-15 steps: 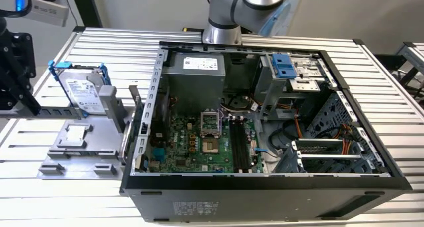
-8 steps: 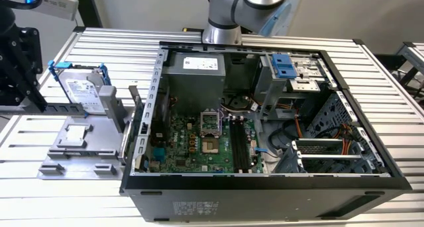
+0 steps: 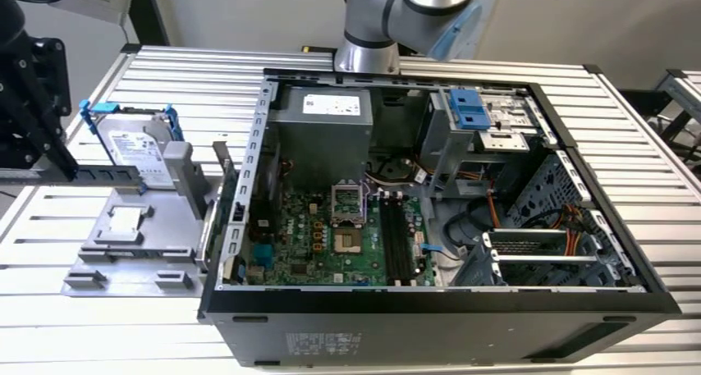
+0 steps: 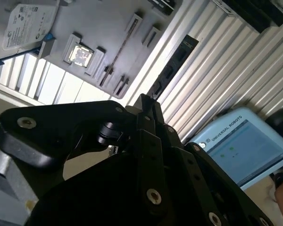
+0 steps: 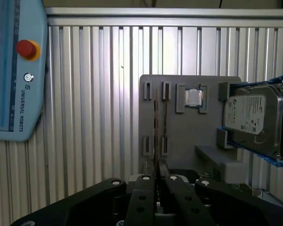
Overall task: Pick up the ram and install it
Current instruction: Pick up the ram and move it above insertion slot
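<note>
Exterior view, nearest first: an open computer case [image 3: 438, 313] sits on the ribbed metal desk [image 3: 646, 129], its black wall towards the near edge. Inside it, the green circuit board [image 3: 318, 244] lies on the exterior view's left half, with the long black slot rails [image 3: 396, 240] running near to far along the board's right side. Farther in stands the grey power-supply box [image 3: 323, 137], and beyond the case rises the arm [image 3: 373, 30]. Just beside the case, at the exterior view's left, a grey tray [image 3: 137, 248] rests on the desk. It carries a pale processor chip [image 3: 124, 219], and at its far end a hard drive [image 3: 137, 149] leans in a blue frame. In the first wrist view the pincer [image 5: 159, 178] is closest to the camera, its black fingers drawn narrowly together with the ram held edge-on between them. Well beyond it lies the tray, where another ram [image 5: 156, 122] stick stands on its thin edge between two pairs of small holder blocks. That stick is just beside the chip and well apart from the hard drive. A pale blue teach pendant [image 5: 14, 94] with a red button lies on the desk to the other side of the tray. In the second wrist view the ram [image 4: 124, 47] shows as a dark strip held at the closed fingertips.
</note>
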`<state>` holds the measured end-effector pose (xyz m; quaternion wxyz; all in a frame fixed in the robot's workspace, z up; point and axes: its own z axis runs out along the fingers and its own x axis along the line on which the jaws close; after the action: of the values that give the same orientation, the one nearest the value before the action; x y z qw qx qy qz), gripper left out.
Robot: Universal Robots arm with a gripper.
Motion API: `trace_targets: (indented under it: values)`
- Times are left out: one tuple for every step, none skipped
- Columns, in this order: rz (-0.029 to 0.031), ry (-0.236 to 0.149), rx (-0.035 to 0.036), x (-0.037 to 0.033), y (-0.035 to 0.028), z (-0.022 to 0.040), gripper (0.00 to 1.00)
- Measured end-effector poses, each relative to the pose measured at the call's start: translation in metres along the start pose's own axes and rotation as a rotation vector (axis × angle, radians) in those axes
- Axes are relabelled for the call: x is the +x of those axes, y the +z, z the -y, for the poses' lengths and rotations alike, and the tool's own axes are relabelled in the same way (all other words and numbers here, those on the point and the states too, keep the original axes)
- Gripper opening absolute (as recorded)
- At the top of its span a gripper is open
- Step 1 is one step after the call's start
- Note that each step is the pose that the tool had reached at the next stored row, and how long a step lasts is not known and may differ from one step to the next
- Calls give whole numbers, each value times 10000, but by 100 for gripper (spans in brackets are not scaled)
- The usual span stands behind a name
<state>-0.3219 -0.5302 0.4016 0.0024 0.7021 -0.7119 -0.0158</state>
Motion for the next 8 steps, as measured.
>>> trace_targets:
  values:
    - [1, 0, -5, 0, -1, 39, 0]
    - [0, 0, -13, -1, -2, 84, 0]
    - [0, 0, -20, -2, -3, 128, 0]
    - [0, 0, -28, -2, -4, 172, 0]
    - [0, 0, -34, -3, -5, 213, 0]
    - [-1, 1, -40, -4, -6, 258, 0]
    - [-1, 1, -45, -4, -7, 299, 0]
    - [0, 0, -49, -5, -8, 341, 0]
